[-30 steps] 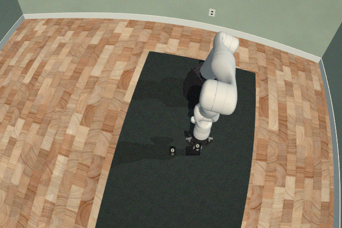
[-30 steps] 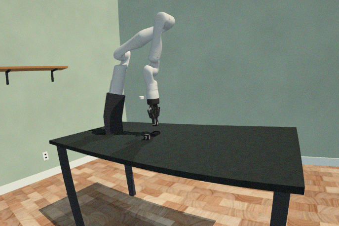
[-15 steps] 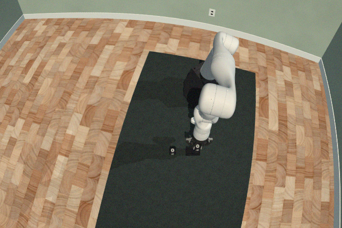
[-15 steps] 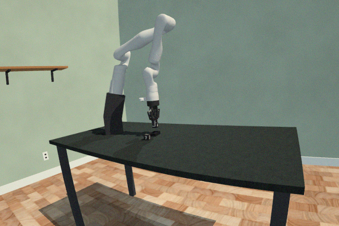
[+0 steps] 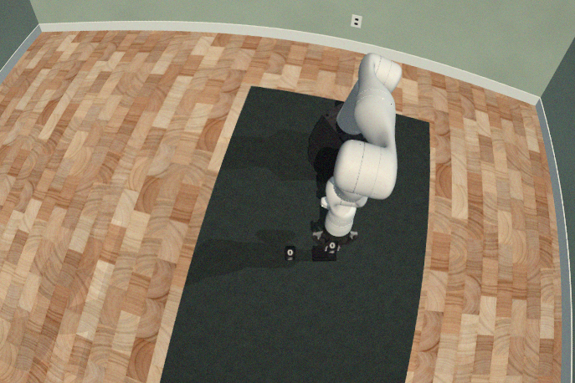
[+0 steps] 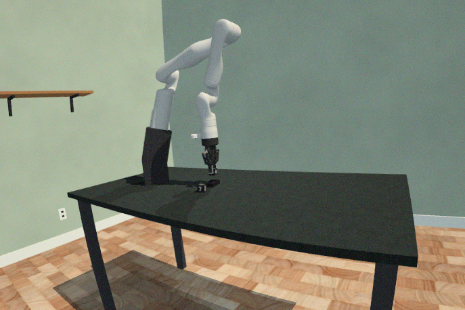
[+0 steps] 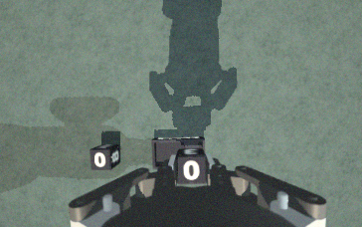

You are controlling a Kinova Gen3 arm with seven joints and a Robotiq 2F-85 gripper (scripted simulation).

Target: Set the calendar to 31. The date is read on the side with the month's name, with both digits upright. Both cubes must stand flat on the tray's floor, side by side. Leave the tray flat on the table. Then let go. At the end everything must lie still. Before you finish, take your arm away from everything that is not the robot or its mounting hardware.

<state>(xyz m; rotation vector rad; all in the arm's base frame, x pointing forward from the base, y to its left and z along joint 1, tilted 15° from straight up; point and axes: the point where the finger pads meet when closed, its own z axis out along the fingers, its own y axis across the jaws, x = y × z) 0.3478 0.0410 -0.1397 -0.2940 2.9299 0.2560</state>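
Observation:
My gripper (image 7: 191, 162) is shut on a black calendar cube (image 7: 191, 169) whose face toward the wrist camera shows a white 0. I hold it above the small dark tray (image 7: 176, 147), which lies flat on the table just below and beyond the cube. In the overhead view the held cube (image 5: 331, 246) is over the tray (image 5: 324, 253). In the side view the gripper (image 6: 212, 168) hangs a short way above the tray (image 6: 212, 183). A second black cube (image 7: 104, 157) stands on the table left of the tray, also showing a 0; it also shows in the overhead view (image 5: 290, 252) and the side view (image 6: 201, 187).
The arm's dark base pedestal (image 6: 156, 155) stands at the table's far end behind the tray. The table edge lies well away from the tray on all sides. A wall shelf (image 6: 38, 94) hangs far off to the left.

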